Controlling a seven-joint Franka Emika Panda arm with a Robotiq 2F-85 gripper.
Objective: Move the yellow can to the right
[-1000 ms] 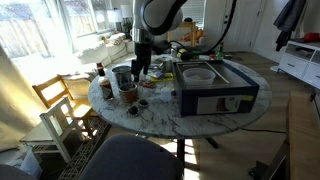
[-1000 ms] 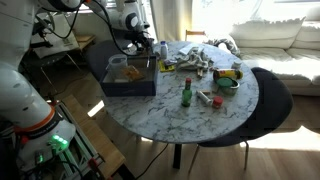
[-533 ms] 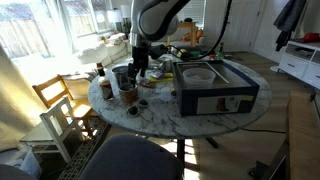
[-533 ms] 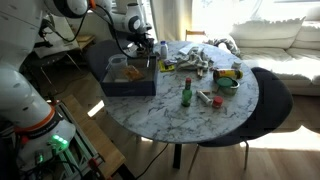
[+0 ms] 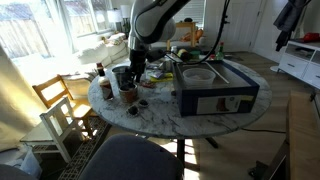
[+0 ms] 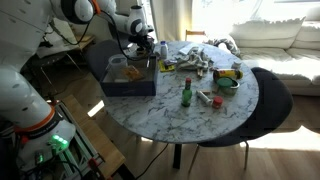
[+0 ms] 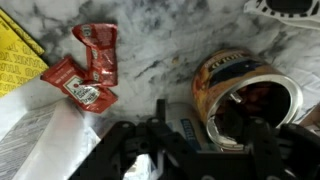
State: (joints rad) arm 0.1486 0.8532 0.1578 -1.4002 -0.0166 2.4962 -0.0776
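Observation:
The yellow can [image 7: 235, 85] fills the right of the wrist view: orange-brown side, pale metal rim, open top with a dark inside. In an exterior view it [image 5: 128, 96] stands near the table's edge, in front of the silver pot [image 5: 121, 76]. My gripper [image 7: 211, 120] is open and hangs just above the can. One finger is beside the can's wall and the other is over its opening, and I see no grip on it. The gripper also shows in both exterior views [image 5: 138, 70] [image 6: 141, 46]. I cannot pick the can out in the exterior view with the green bottle.
Red sauce packets [image 7: 90, 70] and a yellow packet [image 7: 18, 60] lie beside the can. A dark bottle with a red top [image 5: 99, 72] stands by the pot. A large blue box [image 5: 213, 90] [image 6: 128, 75] sits mid-table. A green bottle [image 6: 186, 95] and clutter lie across the marble table [image 5: 150, 118].
The arm has shifted slightly sideways and lower toward the can. The can and the other objects have not moved.

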